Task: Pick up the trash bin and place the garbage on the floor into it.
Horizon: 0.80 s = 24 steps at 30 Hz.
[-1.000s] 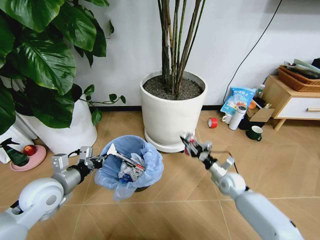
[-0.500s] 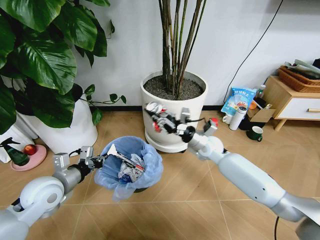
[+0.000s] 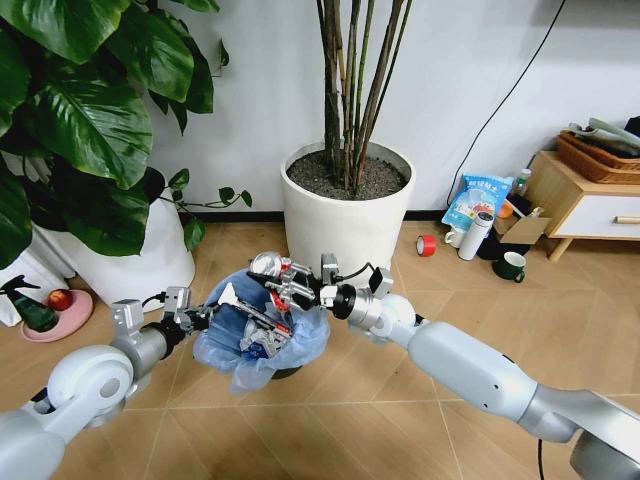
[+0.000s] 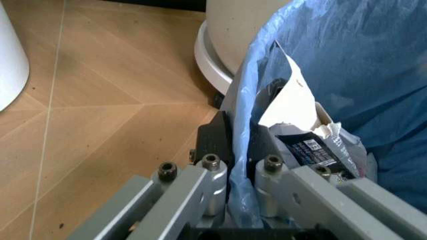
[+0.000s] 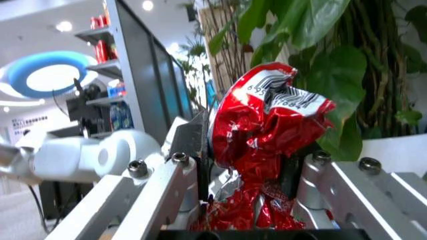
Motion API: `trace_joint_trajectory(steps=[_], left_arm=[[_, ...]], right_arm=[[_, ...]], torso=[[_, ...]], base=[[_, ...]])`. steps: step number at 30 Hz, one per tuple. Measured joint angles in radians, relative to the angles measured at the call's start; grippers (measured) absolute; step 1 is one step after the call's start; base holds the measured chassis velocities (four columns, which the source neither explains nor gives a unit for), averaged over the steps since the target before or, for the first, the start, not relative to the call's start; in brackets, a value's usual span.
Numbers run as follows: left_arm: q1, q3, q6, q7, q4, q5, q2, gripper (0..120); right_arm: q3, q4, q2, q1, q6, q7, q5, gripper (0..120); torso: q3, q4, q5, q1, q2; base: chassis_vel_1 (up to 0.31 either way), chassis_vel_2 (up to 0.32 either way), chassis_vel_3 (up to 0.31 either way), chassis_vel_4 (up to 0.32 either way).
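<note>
The trash bin (image 3: pixel 262 340), dark with a crinkly light-blue bag (image 4: pixel 347 65) over its rim, hangs above the floor (image 3: pixel 400 400). My left gripper (image 3: pixel 200 318) is shut on its near rim; in the left wrist view the fingers (image 4: pixel 213 145) pinch the bag and rim. Inside lie garbage pieces: white paper (image 4: pixel 293 100) and a dark wrapper (image 4: pixel 317 150). My right gripper (image 3: pixel 278 282) hovers over the bin's opening, holding a crumpled red can (image 5: pixel 267 130), which also shows silver in the head view (image 3: pixel 268 266).
A large white plant pot (image 3: pixel 345 215) stands just behind the bin; a second white pot (image 3: pixel 140 260) with broad leaves is at left. A red tape roll (image 3: pixel 425 245), a bottle, a mug and a wooden cabinet (image 3: pixel 585 200) sit at right. A green spray bottle (image 3: pixel 25 305) is far left.
My right arm has swung left and up with the red can, from in front of the white pot to above the bin's opening. The left gripper and bin stayed put.
</note>
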Motion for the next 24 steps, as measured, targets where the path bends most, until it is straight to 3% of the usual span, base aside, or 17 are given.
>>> trace_joint_trajectory(steps=[16,21,24], left_arm=[[-0.001,0.004,0.002,-0.007,-0.004,-0.003,-0.004,0],[0.019,-0.014,0.002,-0.012,-0.007,0.001,-0.007,0],[0.048,-0.041,0.002,-0.011,-0.012,0.013,-0.015,0]], right_arm=[[0.007,-0.014,-0.008,-0.004,-0.007,0.019,-0.036,82],[0.059,-0.03,-0.02,-0.04,-0.004,0.182,-0.035,98],[0.151,-0.037,-0.08,-0.119,0.005,0.411,-0.088,100]], torso=[[0.0,0.0,0.0002,0.0,0.0],[0.0,0.0003,0.0003,0.0,0.0],[0.0,0.0,0.0002,0.0,0.0]], base=[[0.0,0.0,0.0,0.0],[0.0,0.0,0.0,0.0],[0.0,0.0,0.0,0.0]])
